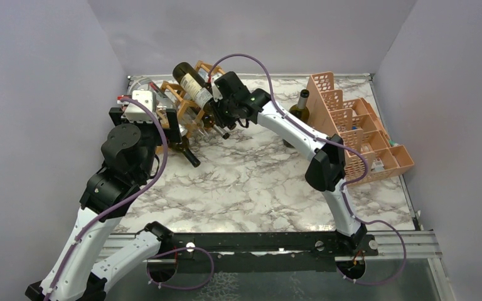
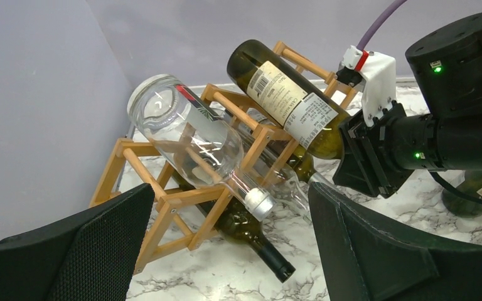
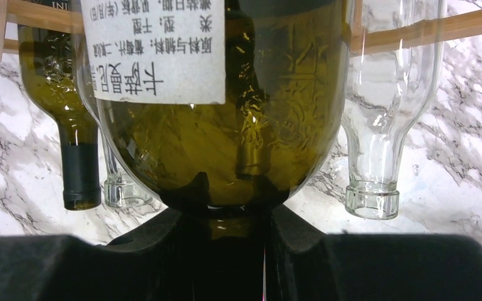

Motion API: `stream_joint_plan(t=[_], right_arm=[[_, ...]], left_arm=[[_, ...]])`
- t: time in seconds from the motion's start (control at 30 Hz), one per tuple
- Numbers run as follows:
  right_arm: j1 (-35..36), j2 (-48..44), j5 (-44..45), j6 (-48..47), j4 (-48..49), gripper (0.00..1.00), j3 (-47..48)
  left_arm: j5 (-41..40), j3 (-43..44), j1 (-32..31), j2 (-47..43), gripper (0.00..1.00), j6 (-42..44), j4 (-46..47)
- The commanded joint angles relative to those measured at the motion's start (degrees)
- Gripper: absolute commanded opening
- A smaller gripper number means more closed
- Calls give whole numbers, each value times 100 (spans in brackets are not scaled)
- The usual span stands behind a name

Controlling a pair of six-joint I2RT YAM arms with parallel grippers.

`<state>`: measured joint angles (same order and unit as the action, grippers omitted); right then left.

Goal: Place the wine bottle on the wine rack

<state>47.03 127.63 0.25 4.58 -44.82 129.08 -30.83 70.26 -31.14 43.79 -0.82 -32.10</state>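
Note:
The wooden lattice wine rack (image 1: 188, 106) stands at the back left of the table; it also shows in the left wrist view (image 2: 163, 194). A dark green wine bottle with a white label (image 1: 191, 84) lies tilted on the rack's top, base up and away. My right gripper (image 1: 221, 111) is shut on its neck, seen close in the right wrist view (image 3: 232, 219), where the bottle's shoulder (image 3: 226, 138) fills the frame. The bottle also shows in the left wrist view (image 2: 289, 100). My left gripper (image 1: 147, 119) is open and empty just left of the rack, its fingers (image 2: 88, 251) apart.
The rack also holds a clear bottle (image 2: 194, 144), another clear bottle (image 3: 376, 125) and a dark bottle with a black capsule (image 2: 257, 238). A pink stepped grid crate (image 1: 358, 132) stands at the right, with a green bottle (image 1: 300, 106) upright beside it.

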Motion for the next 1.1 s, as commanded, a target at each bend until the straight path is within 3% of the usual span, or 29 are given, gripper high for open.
stream_joint_plan(t=[0.0, 0.17, 0.4, 0.9, 1.07], right_arm=[[-9, -73, -30, -94, 469, 37, 350], [-10, -105, -27, -105, 528, 44, 239], [-26, -83, 159, -150, 540, 45, 224], [-71, -723, 501, 46, 1266, 69, -379], [-88, -1241, 534, 203, 1839, 72, -996]], left_arm=[[171, -39, 20, -20, 99, 29, -55], [208, -43, 20, -34, 99, 38, -53], [222, -53, 20, -16, 99, 30, -53], [309, -25, 20, 51, 99, -2, -56], [364, -39, 20, 0, 99, -15, -54]])
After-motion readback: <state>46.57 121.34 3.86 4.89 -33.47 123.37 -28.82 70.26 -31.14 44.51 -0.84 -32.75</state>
